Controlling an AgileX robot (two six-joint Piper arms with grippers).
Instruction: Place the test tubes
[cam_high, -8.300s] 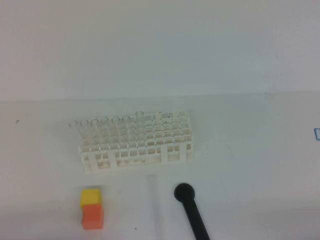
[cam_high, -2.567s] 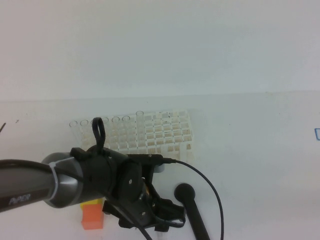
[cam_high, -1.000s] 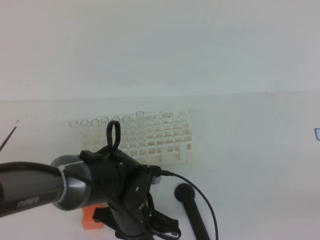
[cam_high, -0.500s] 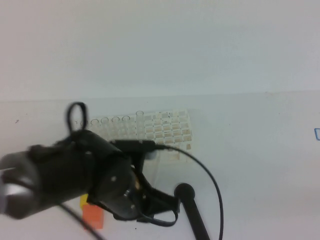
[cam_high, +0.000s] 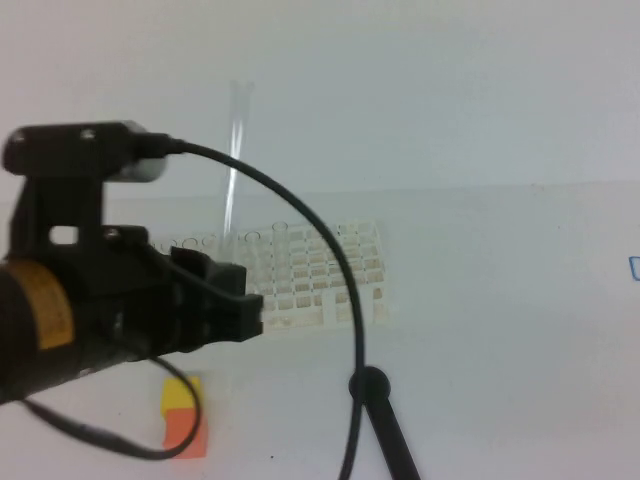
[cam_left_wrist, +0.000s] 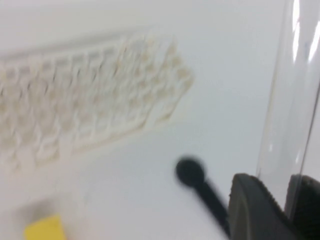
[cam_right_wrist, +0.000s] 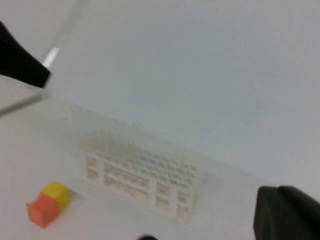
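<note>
My left tool (cam_left_wrist: 277, 202) is clamped on the test tube (cam_high: 236, 150), upright at the high view's upper left, above the rack (cam_high: 320, 270). Lowered off-centre, it could catch the grid and slip. My right tool (cam_right_wrist: 286, 215) sits outside that view, and I cannot tell its opening.

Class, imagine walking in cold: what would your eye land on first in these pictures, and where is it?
The bulky dark left arm fills the near left, its left end effector shut on a clear test tube held nearly upright in the air; the white rack stands mid-table. An orange-and-yellow block sits near the front; the right end effector shows only as a dark edge in its own wrist view.
</note>
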